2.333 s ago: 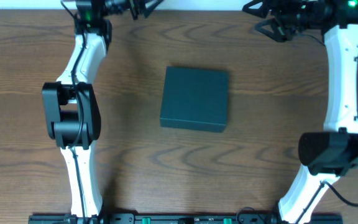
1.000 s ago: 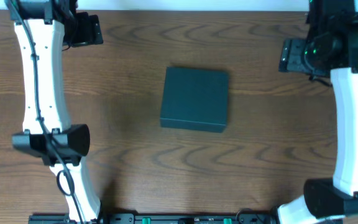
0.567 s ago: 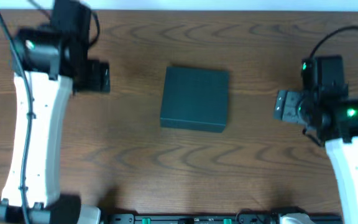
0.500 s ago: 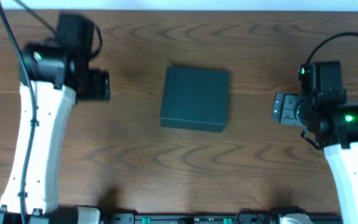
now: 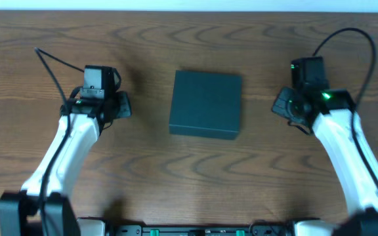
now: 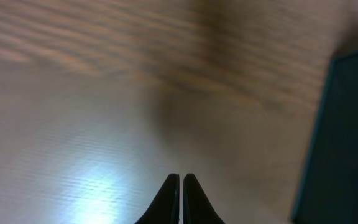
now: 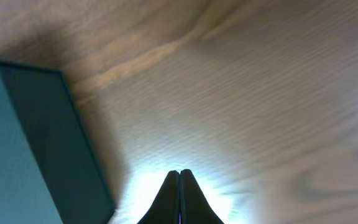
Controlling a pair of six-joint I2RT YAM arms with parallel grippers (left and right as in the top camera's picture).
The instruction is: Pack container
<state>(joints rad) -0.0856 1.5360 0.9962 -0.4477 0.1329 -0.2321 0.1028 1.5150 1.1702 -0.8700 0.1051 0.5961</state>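
Wooden table: open wood on every side of the box, so we have room to approach from anywhere. Container lies flat at table centre with its lid down. It's near-square, so no real long axis, and sits a touch skewed to the grain. In the overhead, the left gripper has it at 3 o'clock and the right gripper at 9 o'clock. Both are clear of it, right a shade nearer. Both are pinched together on nothing. We reckon the lid opens first, but can't tell the hinge side.
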